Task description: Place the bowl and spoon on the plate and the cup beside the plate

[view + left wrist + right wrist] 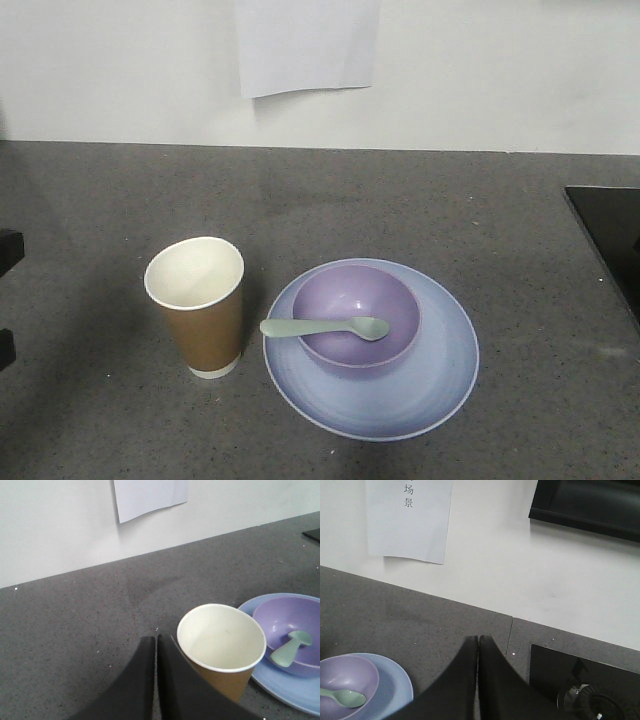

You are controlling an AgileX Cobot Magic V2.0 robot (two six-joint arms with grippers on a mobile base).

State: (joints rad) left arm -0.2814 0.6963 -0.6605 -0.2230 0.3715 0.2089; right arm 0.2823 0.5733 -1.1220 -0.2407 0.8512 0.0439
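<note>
From the front view, a dark grey speckled desk (pixel 420 200) runs back to a plain white wall (pixel 500 70), where a white sheet of paper (pixel 305 45) hangs with its lower edge curling out. A glossy black panel (pixel 612 240) is set into the desk at the right edge. The plate (pixel 440 380) lies on the desk near the front, with the bowl (pixel 355 345) standing on it towards its back left. The spoon (pixel 325 327) lies across the bowl, head inside, handle jutting over the left rim. The cup (pixel 200 305) stands upright just beside the plate on its left, apart from it.

From the left wrist view, the left pincer (pixel 156 645) is pressed together, holding nothing, high over the desk just left of the cup. The same grey surface meets the white wall, the paper above.

From the right wrist view, the right pincer (pixel 478 645) is likewise closed and holds nothing, above bare desk to the right of the plate and bowl. Printed characters show on the paper, a dark frame (pixel 590 505) hangs on the wall, and the black panel carries a round burner (pixel 592 705)
</note>
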